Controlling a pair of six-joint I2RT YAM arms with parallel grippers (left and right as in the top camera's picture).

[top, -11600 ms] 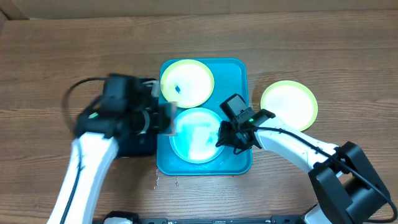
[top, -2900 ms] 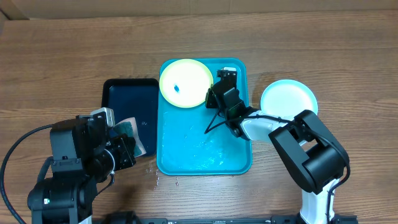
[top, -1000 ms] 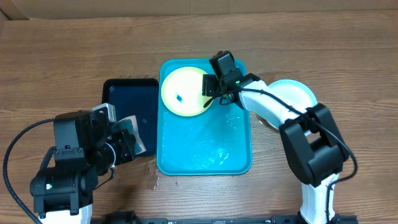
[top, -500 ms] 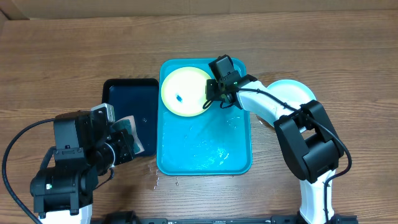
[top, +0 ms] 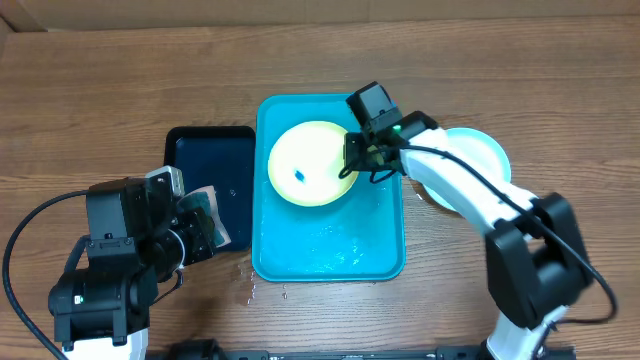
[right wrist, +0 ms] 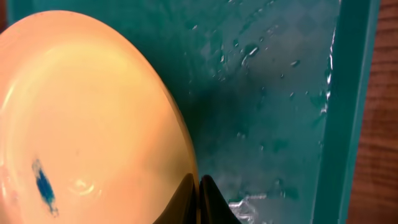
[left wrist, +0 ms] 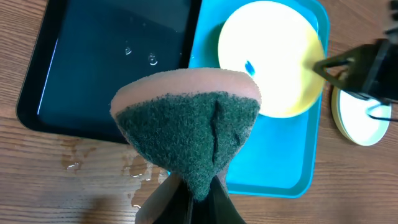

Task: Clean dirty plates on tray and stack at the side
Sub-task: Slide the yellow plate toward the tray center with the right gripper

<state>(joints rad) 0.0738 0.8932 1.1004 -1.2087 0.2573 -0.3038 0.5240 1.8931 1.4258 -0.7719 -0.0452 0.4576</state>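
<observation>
A pale yellow-green plate (top: 308, 163) with a small blue smudge (right wrist: 43, 182) lies on the wet turquoise tray (top: 385, 250), in its far half. My right gripper (top: 355, 164) is shut on this plate's right rim; in the right wrist view the closed fingertips (right wrist: 198, 182) pinch the edge of the plate (right wrist: 93, 112). To the right of the tray, a light blue plate (top: 486, 152) lies on top of another plate, partly hidden by my right arm. My left gripper (top: 200, 236) hovers at the left, shut on a green-faced sponge (left wrist: 193, 127).
A smaller black tray (top: 205, 160) with water drops sits against the turquoise tray's left side. Spilled water (left wrist: 140, 171) lies on the wooden table by the tray's near left corner. The table's far edge runs along the top.
My right gripper has shut on the plate's rim and pulled the plate from the tray's far left corner toward its middle. The left arm and sponge have moved up and sideways.
</observation>
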